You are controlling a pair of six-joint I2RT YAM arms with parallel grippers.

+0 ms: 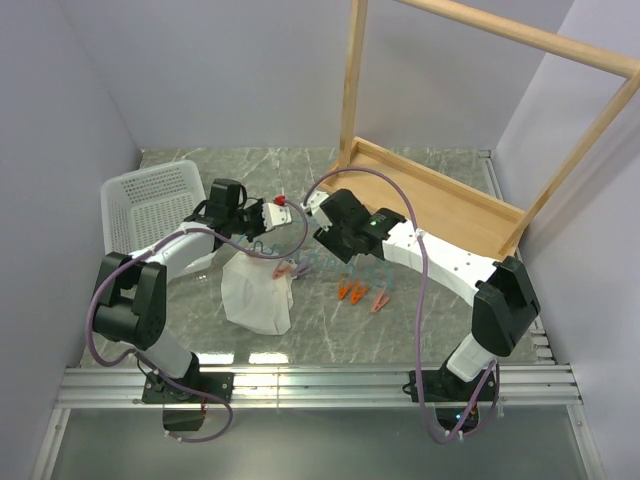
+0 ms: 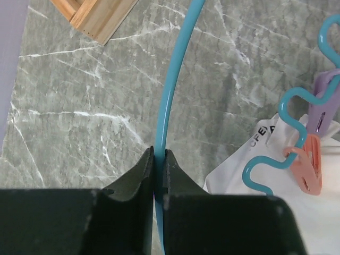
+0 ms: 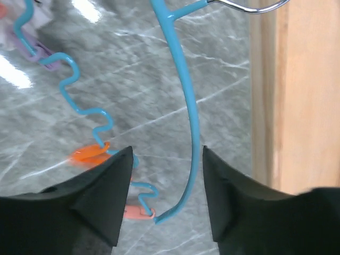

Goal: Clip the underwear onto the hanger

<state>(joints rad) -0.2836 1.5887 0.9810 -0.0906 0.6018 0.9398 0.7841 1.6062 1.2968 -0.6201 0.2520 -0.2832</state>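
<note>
Underwear: white creased cloth briefs (image 1: 258,298) are lying bunched near the middle of the bench, toward its near edge, with their upper corner reaching up to the left end of the hanger's clip row.
Hanger: a thin teal arched hanger (image 2: 169,95) with a metal hook (image 3: 249,6) is hanging just above the marble top. Its wavy clip bar is running roughly along the near edge, with the left end over the briefs and the right end pointing toward the right edge.
Clips: an orange-red clip (image 2: 308,166) and a lilac clip (image 2: 325,103) are overlapping the cloth, but I cannot tell whether either is biting it. More orange clips (image 1: 352,291) are dangling free to the right of the cloth.
Left gripper (image 2: 159,159): it is pinching the teal arch, jaws closed tight on it.
Right gripper (image 3: 167,175): its jaws are standing wide apart, straddling the arch without touching it and gripping nothing.
Deciding relation: the loose cloth is lying left of the free clips, so the empty right gripper is probably the one needing to bring the two together.
Surroundings: a white perforated plastic basket (image 1: 150,200) is sitting by the far left corner, and a wooden rack frame (image 1: 440,205) is standing toward the far right.
</note>
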